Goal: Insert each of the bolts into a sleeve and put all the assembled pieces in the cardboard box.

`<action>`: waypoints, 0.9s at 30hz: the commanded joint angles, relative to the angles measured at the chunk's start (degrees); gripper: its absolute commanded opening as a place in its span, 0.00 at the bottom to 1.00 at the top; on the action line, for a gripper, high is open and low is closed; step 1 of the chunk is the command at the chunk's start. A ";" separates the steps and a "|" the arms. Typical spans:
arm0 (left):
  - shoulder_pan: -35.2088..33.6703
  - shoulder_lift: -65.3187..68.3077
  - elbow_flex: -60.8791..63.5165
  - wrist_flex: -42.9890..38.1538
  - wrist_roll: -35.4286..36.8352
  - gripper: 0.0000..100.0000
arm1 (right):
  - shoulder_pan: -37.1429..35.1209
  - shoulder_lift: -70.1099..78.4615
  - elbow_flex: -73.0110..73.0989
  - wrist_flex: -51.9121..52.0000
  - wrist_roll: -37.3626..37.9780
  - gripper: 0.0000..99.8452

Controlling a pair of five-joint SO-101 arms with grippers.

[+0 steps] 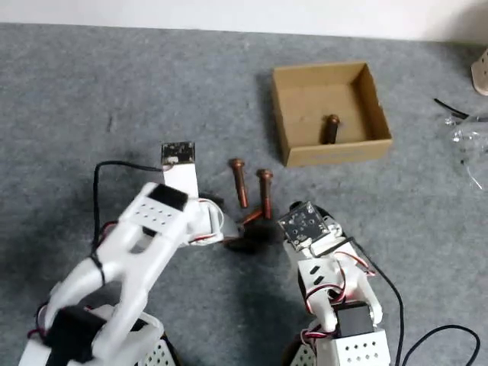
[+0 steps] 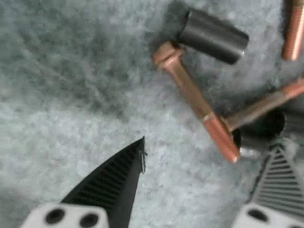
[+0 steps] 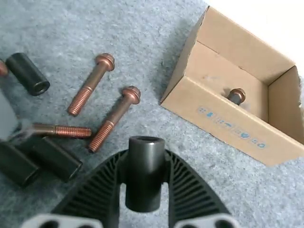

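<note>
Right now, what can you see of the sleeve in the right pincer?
The sleeve is a short, dark, smooth tube, metal by its look, with a thick wall. Its upper end is open and the bore looks empty. The right pincer clamps it between ribbed black fingers, its axis across them. Nothing else visibly touches it.

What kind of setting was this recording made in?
Probably a robotics test bench: a grey felt-covered table, loose bolts and sleeves laid out near a cardboard box, and trailing cables.
</note>
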 commanded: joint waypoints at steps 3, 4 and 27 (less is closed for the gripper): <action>0.57 5.41 -3.65 -6.59 4.31 0.30 | 0.75 -1.27 5.58 0.40 -0.35 0.00; 0.57 6.29 -3.65 -7.65 5.89 0.29 | 0.75 -1.27 5.58 0.40 -0.35 0.00; -5.49 9.36 -3.74 -12.92 10.29 0.18 | 0.75 -1.01 5.58 0.48 -0.35 0.00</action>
